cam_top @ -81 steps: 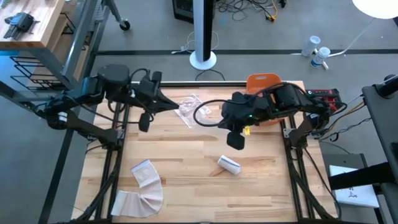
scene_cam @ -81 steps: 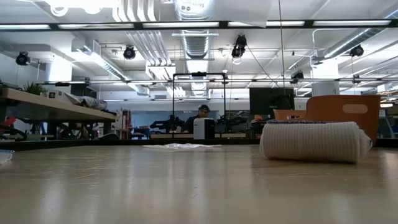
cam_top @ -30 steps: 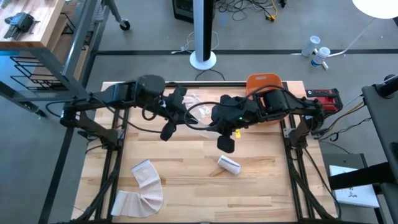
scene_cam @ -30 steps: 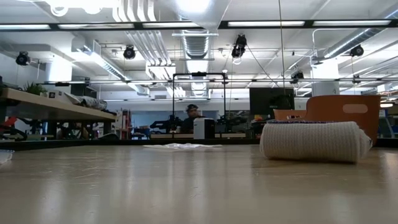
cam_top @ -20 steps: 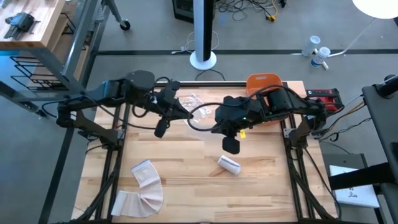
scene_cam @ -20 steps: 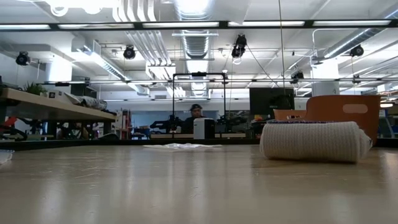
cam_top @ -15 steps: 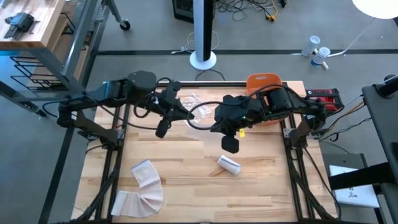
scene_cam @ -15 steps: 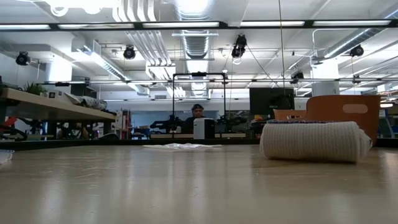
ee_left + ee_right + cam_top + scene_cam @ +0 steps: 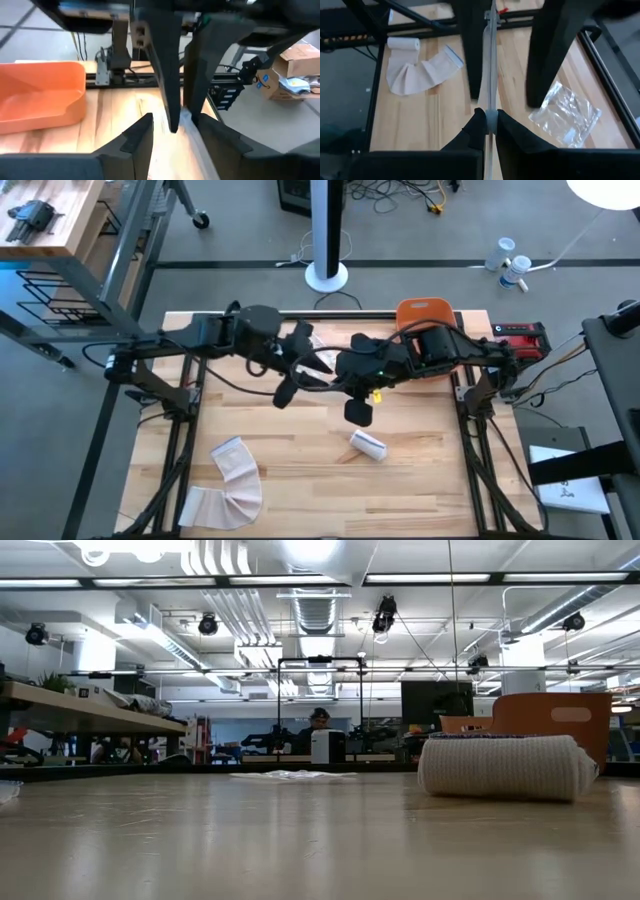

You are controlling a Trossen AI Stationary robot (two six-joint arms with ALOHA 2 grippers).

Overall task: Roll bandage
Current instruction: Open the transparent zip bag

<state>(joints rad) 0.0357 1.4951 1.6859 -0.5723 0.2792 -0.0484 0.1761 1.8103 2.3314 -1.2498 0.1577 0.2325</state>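
My right gripper [image 9: 491, 119] is shut on a thin white bandage strip [image 9: 490, 60], seen edge-on, above the middle of the table [image 9: 322, 370]. My left gripper [image 9: 172, 137] is open and faces the right one; its fingers stand on either side of the strip [image 9: 186, 119]. I cannot tell whether they touch it. A rolled bandage [image 9: 368, 444] lies on its side on the table, also in the low view [image 9: 505, 768]. An unrolled bandage [image 9: 235, 480] lies flat at the near left. Neither gripper shows in the low view. My right gripper pinches the strip [image 9: 491, 114] between its two fingertips, on the strip's flat faces. The strip runs straight on from the fingers toward my left gripper, clear of the table. Which end it holds is hidden.
An orange bin [image 9: 425, 315] stands at the far right. A clear plastic wrapper [image 9: 565, 115] lies on the table near the far middle. The unrolled bandage also shows in the right wrist view [image 9: 420, 70]. Bare wood lies between the two bandages.
My left gripper has drawn back a little toward the table's left, then come forward toward the table's right, up to the right gripper, so that its fingers now stand about the strip. My right gripper has shifted slightly toward the table's left.
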